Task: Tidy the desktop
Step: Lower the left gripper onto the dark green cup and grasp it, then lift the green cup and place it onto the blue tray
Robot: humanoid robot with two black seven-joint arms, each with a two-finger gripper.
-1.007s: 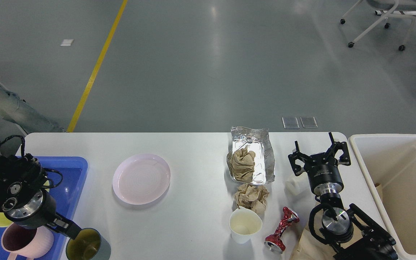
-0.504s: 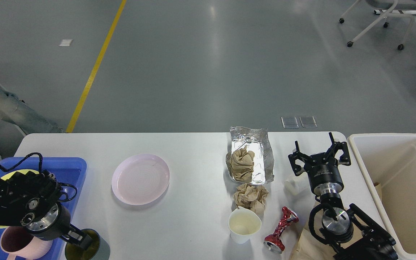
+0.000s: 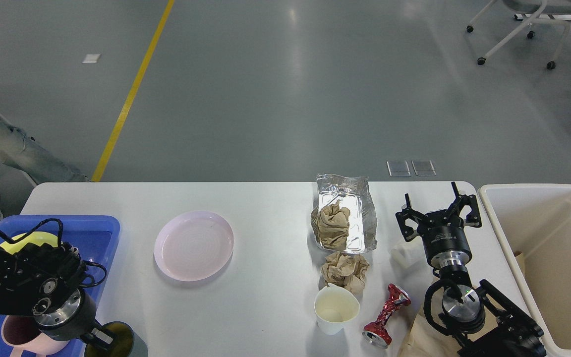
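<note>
Nearest, at the desktop's (image 3: 265,307) front-left edge, the left gripper (image 3: 103,338) reaches into a dark olive-lined cup (image 3: 117,343); its fingers look clamped on the rim, though the grip is partly hidden. Beside it sits a pink mug (image 3: 18,334) in the blue tray (image 3: 102,233), with a yellow dish (image 3: 30,239) further back. Toward the front right lie a crushed red can (image 3: 385,315) and a cream paper cup (image 3: 336,310). Just beyond them rests a crumpled brown napkin (image 3: 345,269), then a foil container (image 3: 347,210) holding another paper wad. The right gripper (image 3: 438,212) hovers over the white tabletop with its fingers spread wide, empty, a small white object (image 3: 403,254) near it. A pink plate (image 3: 194,245) lies mid-table, and a cream bin (image 3: 548,258) stands at the right.
</note>
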